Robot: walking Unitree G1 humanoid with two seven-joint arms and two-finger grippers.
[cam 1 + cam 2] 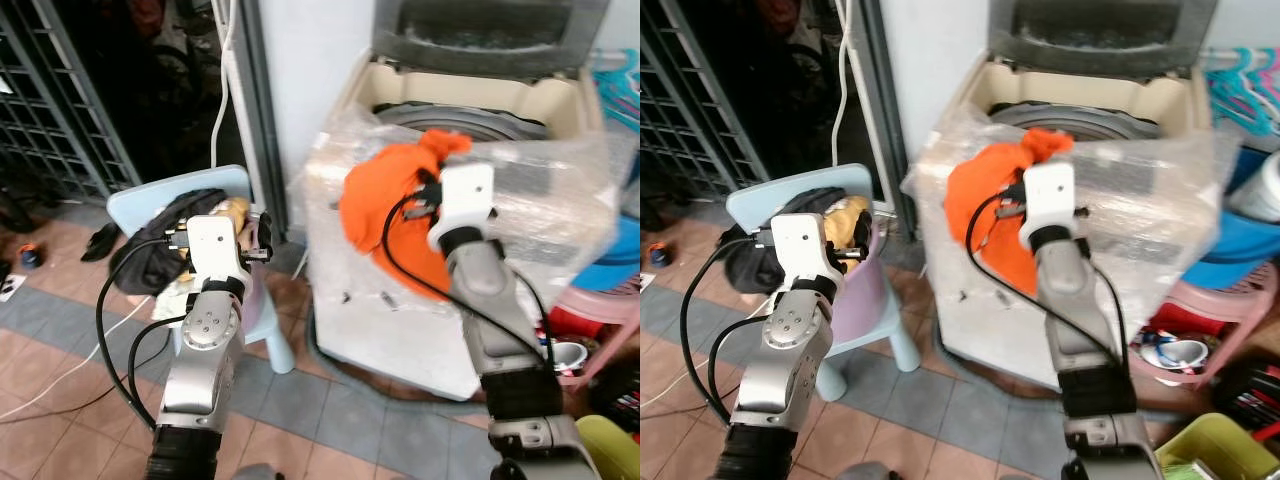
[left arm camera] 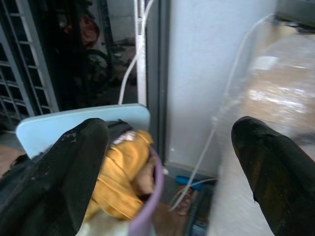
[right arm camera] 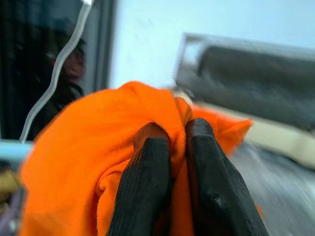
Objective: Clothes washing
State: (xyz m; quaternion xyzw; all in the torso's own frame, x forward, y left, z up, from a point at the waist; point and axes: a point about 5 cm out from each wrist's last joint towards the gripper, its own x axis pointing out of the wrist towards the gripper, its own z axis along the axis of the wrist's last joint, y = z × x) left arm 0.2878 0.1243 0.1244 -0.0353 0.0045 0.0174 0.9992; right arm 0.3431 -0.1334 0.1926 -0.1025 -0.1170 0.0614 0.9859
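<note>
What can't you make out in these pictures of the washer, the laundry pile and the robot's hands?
- Washing machine drum: partly hidden in the eye views by the orange garment and plastic wrap.
- Clothes pile on the blue chair: partly blocked by the left gripper.
- Right gripper wrist view: background blurred.

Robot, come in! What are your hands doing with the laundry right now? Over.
Right gripper shut on orange garment, held up before the open washing machine. Left gripper open over the purple laundry basket on the blue chair. Nothing in the way.
</note>
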